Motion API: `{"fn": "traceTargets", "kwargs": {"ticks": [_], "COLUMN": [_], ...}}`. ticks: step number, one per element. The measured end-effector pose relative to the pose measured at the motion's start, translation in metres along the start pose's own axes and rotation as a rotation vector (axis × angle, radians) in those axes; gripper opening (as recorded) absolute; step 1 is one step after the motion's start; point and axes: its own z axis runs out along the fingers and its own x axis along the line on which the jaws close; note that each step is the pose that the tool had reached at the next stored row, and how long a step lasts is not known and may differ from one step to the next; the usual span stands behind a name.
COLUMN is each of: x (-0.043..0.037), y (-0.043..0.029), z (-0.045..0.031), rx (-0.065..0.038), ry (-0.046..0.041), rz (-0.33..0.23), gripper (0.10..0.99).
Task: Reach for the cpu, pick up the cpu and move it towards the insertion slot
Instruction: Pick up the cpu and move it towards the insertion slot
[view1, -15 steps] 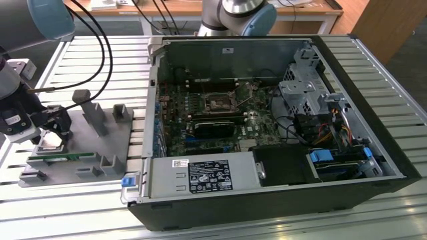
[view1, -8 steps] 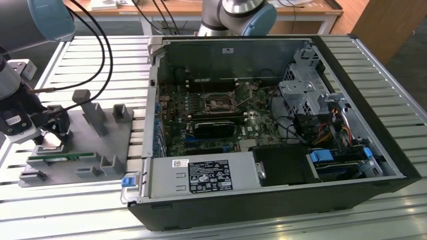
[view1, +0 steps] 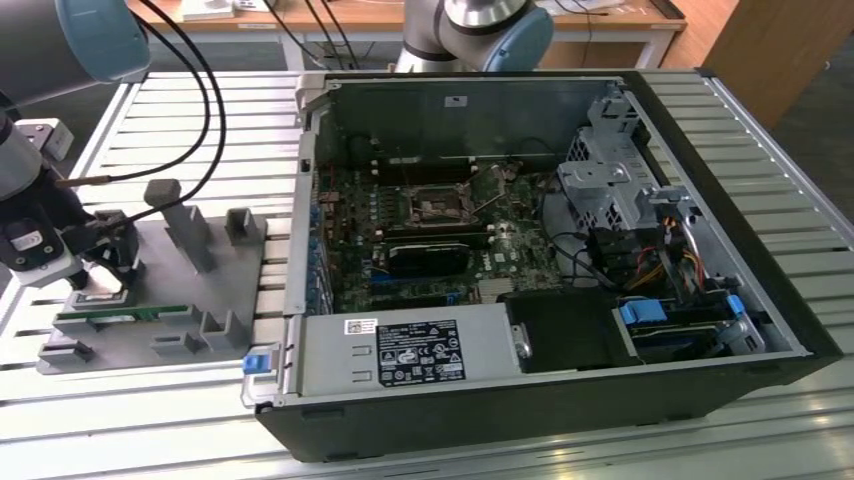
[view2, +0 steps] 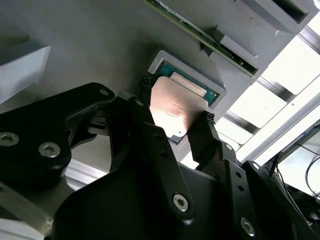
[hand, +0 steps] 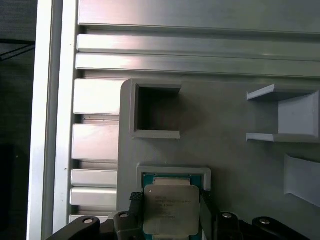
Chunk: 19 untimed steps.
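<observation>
Gripper (view1: 94, 284), one: black, two-fingered, on a grey arm at the exterior view's left edge. Its fingers (view2: 208, 126) are pressed against two opposite edges of the cpu, grasping it. Cpu (view2: 172, 111), one: small flat square chip with a shiny silver metal top and green rim, at the pale square recess of the holder tray; whether it is seated or slightly lifted cannot be told. Holder tray (view1: 160, 287), one: flat grey plastic plate with several upright posts and open pockets, at the exterior view's lower left. Memory stick (view1: 118, 314), one: long narrow green board, lying on the tray just beside the gripper. Computer case (view1: 534, 425), one: black, side panel off, filling the exterior view's centre and right. Insertion slot (view1: 437, 208), one: small square silver-framed socket with a dark centre, on the motherboard inside the case, well apart from the cpu. Cables (view1: 214, 100), two: black, looping at upper left. Surface: slatted aluminium table (view1: 147, 425). Room: wooden desk (view1: 360, 16) along the top edge.
</observation>
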Motion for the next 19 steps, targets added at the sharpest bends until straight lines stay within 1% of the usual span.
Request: {"fn": "traceTargets", "kwargs": {"ticks": [1, 17, 19], "x": [0.0000, -0.0003, -0.0002], "y": [0.0000, 0.0001, 0.0001], "z": [0.0000, -0.0018, -0.0030], "rx": [0.000, 0.000, 0.000], "ry": [0.0000, 0.0000, 0.0003], "rz": [0.000, 0.000, 0.000], "gripper": [0.537, 0.537, 0.537]}}
